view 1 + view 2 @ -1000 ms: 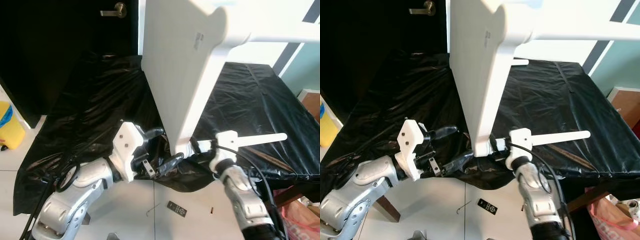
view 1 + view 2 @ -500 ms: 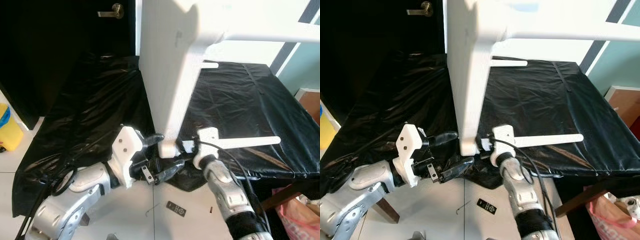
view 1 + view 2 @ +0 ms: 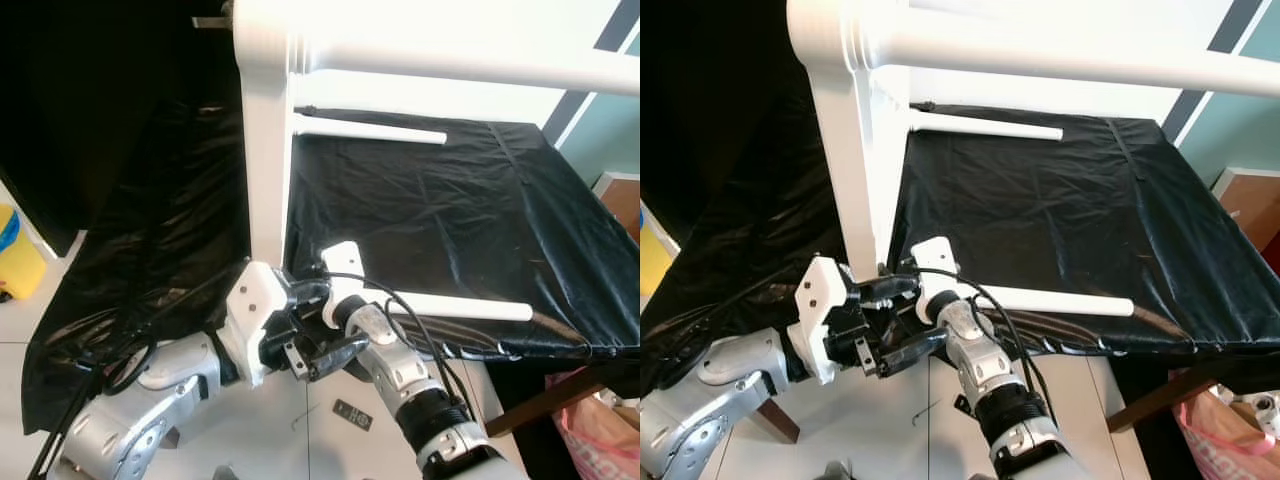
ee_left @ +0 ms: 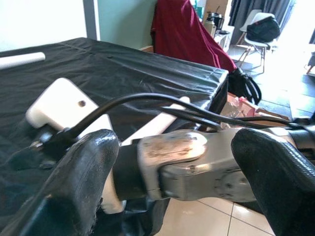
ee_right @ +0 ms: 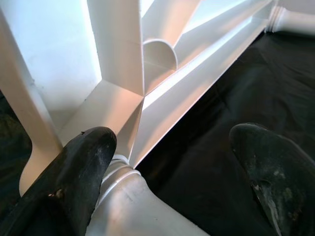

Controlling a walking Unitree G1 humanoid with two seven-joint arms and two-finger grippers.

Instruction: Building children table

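We've got the white table frame (image 3: pixel 262 150) standing at the black-covered surface's (image 3: pixel 450 200) near edge. Right gripper (image 5: pixel 167 167) open around its leg, left gripper (image 3: pixel 318 322) open alongside; we'd steady the leg before closing.

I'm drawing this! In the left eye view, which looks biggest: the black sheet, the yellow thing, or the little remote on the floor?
1. Black sheet
2. Yellow thing, cut off by the picture's edge
3. Remote
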